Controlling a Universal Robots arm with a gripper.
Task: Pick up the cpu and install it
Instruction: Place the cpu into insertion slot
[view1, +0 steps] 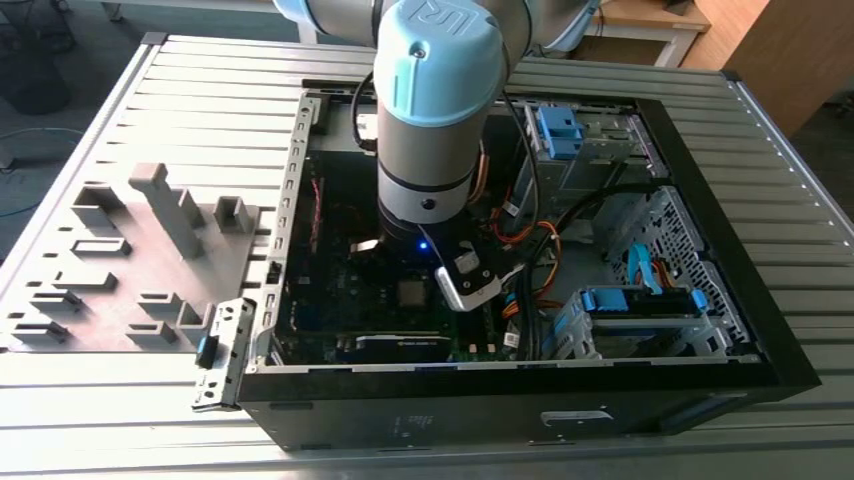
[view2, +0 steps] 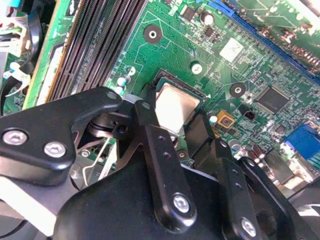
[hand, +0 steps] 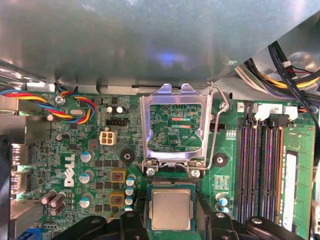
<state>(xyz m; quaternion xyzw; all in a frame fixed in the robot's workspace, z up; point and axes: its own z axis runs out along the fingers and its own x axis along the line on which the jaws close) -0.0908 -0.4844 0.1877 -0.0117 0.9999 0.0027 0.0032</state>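
The cpu (hand: 171, 207), a small square chip with a silver-grey top, lies low in the black socket frame on the green motherboard (hand: 100, 165) inside the open computer case (view1: 534, 385). My gripper (hand: 171, 221) reaches straight down over it. Its black fingers (hand: 134, 225) press close against two opposite sides of the chip. In the second wrist view the cpu (view2: 175, 102) shows between the same fingers (view2: 150, 130), with my gripper (view2: 173, 125) shut on it. In the exterior view the cpu (view1: 411, 293) sits just below the arm's wrist.
The socket's metal load plate (hand: 175, 125) stands raised beside the cpu, its wire lever (hand: 217, 125) swung up. Memory slots (hand: 260, 170) run along one side, coloured cables (hand: 30, 102) along the other. A black graphics card (view1: 394, 345) and drive cages (view1: 641, 310) crowd the case. A grey fixture tray (view1: 120, 260) lies outside.
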